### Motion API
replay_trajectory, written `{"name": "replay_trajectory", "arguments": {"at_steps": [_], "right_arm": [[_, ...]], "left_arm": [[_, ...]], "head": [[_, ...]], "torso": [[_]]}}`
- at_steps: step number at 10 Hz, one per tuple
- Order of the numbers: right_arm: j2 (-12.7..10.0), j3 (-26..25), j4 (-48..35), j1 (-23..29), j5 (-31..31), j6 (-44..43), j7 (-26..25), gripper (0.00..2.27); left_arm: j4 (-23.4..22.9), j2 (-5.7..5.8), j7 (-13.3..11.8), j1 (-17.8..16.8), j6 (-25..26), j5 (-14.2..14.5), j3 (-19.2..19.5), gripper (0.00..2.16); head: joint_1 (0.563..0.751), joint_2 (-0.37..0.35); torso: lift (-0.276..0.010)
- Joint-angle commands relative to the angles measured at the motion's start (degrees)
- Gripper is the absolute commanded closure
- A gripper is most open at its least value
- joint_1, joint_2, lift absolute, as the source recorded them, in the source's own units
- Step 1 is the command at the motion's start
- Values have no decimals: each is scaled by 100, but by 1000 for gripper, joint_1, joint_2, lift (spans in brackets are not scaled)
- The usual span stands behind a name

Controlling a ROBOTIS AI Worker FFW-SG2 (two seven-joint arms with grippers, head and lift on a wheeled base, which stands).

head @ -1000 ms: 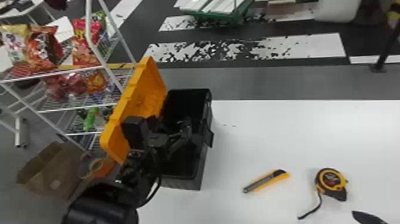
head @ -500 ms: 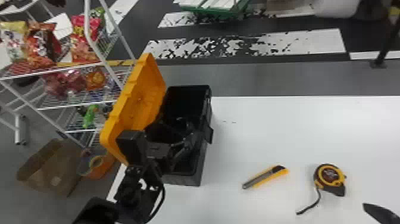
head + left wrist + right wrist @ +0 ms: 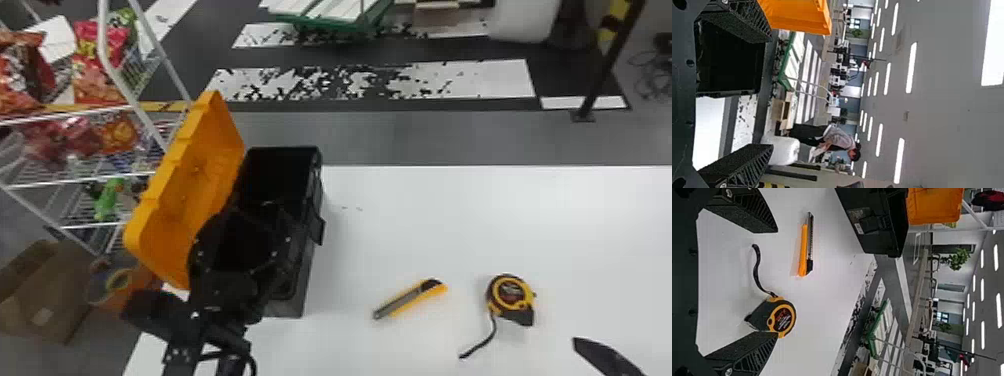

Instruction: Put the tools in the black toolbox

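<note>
In the head view I am positioning the left gripper (image 3: 261, 227) over the open black toolbox (image 3: 287, 308); the left wrist view is showing its fingers (image 3: 746, 166) spread. The head view is giving me one finger of the right gripper (image 3: 606, 356), whereas the right wrist view is revealing both, parted, with the tape measure (image 3: 783, 319) appearing beside one tip. The utility knife (image 3: 411, 298) is lying on the white table (image 3: 500, 215) between toolbox and tape measure. The head view is presenting the toolbox's interior; the right wrist view, its labelled outer wall.
</note>
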State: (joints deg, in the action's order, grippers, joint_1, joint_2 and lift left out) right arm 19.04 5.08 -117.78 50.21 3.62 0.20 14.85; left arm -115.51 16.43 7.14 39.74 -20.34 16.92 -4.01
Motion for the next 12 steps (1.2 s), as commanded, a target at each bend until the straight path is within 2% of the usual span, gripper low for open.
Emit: {"name": "replay_trajectory", "arguments": {"at_steps": [1, 2, 4, 7, 12], "right_arm": [[-49, -16, -25, -134, -125, 697, 0, 76], [-102, -16, -43, -248, -143, 1189, -61, 80], [-155, -16, -43, -433, -239, 1611, -158, 80], [-207, 11, -52, -758, -239, 2174, -307, 87], [-251, 257, 247, -1681, -72, 2982, -553, 87]], "left_arm": [[81, 0, 33, 236, -431, -22, -118, 33], [116, 0, 77, 403, -659, -49, -180, 33], [257, 9, 147, 754, -1275, -66, -188, 33], [477, 9, 253, 1018, -2171, -75, -347, 33], [811, 9, 297, 1097, -2734, -224, -795, 33]], "head": [[695, 179], [695, 172], [695, 145], [695, 149], [695, 84]], "torso": [[-39], [-39], [-39], [-39], [-39]]}}
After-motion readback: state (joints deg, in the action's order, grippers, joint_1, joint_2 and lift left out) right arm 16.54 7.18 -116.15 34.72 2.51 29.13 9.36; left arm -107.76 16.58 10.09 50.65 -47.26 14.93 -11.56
